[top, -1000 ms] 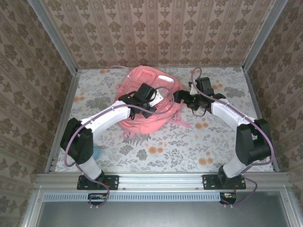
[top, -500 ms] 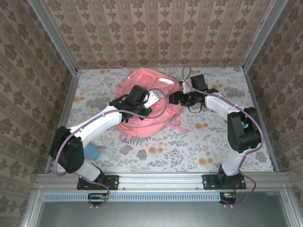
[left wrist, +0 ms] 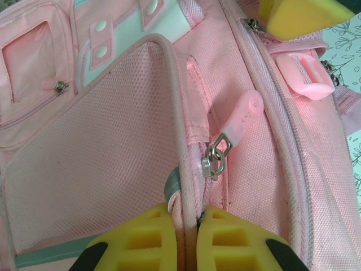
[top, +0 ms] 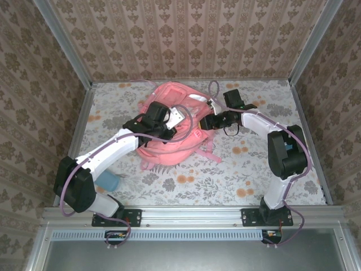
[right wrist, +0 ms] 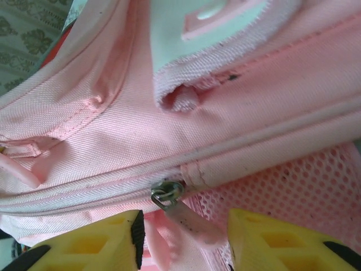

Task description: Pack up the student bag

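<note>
Left gripper (left wrist: 190,217) is pinched shut on a seam (left wrist: 176,141) of the student bag (top: 169,151), which lies mid-table (top: 254,169) toward the far edge. Right gripper (right wrist: 185,226) stands spread around a zip pull (right wrist: 168,195). If it closes off-centre it could miss the pull, and a hard tug might drag the bag.

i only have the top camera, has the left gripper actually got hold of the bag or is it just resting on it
Observer: Holding. The left wrist camera shows the left gripper pinched shut on the pink backpack, along a piped seam.
Operator: is it on a zip pull
Observer: No. The zip pull lies just past its fingertips, free.
Operator: and the right one
Observer: The right gripper is open. A second zip pull lies between its fingers, not clamped.
</note>
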You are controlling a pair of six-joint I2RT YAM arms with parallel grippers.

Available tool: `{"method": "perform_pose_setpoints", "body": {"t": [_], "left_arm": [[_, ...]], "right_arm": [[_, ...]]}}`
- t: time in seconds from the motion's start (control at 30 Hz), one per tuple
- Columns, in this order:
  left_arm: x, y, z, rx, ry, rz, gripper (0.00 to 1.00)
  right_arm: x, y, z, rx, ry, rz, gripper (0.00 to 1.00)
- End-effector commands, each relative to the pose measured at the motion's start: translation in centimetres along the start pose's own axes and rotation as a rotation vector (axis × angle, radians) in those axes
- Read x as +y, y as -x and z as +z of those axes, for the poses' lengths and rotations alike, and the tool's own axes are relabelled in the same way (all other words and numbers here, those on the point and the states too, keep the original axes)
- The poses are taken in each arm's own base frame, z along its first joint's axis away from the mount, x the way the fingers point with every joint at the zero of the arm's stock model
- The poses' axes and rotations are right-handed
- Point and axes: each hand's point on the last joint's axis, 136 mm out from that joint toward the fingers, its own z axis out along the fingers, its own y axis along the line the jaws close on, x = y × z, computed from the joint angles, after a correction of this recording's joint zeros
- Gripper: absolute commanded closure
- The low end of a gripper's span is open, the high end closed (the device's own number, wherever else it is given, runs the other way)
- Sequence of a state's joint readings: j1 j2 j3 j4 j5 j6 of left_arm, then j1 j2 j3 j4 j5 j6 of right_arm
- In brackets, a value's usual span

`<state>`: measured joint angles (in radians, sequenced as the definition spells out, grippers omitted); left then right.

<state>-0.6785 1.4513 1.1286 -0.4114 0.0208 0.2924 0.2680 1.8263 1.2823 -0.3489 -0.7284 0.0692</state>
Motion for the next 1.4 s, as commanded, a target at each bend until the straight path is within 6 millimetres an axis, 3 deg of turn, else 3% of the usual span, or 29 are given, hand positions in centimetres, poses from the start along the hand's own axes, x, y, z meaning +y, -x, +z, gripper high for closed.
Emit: {"method": "perform_pose_setpoints", "body": {"t": [0.0,0.27,0.53,0.63,1.03,1.17,1.37], "left_arm": [[0.9,4.2,-2.8,-0.183,0.015,0.002,1.00],[0.8,4.2,-2.8,-0.186,0.004,-0.008,1.00],[0.9,4.1,-2.7,-0.185,0.009,-0.019,1.00],[0.9,3.9,-2.6,-0.183,0.007,-0.023,1.00],[0.4,3.6,-1.8,-0.170,-0.022,-0.013,1.00],[0.5,3.6,-1.7,-0.177,-0.019,-0.019,1.00],[0.3,3.6,-2.1,-0.183,-0.029,-0.005,1.00]], "right_arm": [[1.2,-0.3,0.7,0.039,0.072,-0.053,0.58],[1.2,-1.0,1.3,0.066,0.051,-0.092,0.60],[0.0,0.3,-0.4,-0.010,-0.105,-0.135,0.89],[0.2,0.6,-1.3,-0.036,-0.140,-0.147,0.94],[2.4,-0.2,-2.7,-0.014,-0.145,-0.183,0.98],[1.8,-0.2,-2.5,-0.013,-0.196,-0.171,0.94],[0.0,0.1,-2.2,-0.007,-0.284,-0.217,0.60]]}}
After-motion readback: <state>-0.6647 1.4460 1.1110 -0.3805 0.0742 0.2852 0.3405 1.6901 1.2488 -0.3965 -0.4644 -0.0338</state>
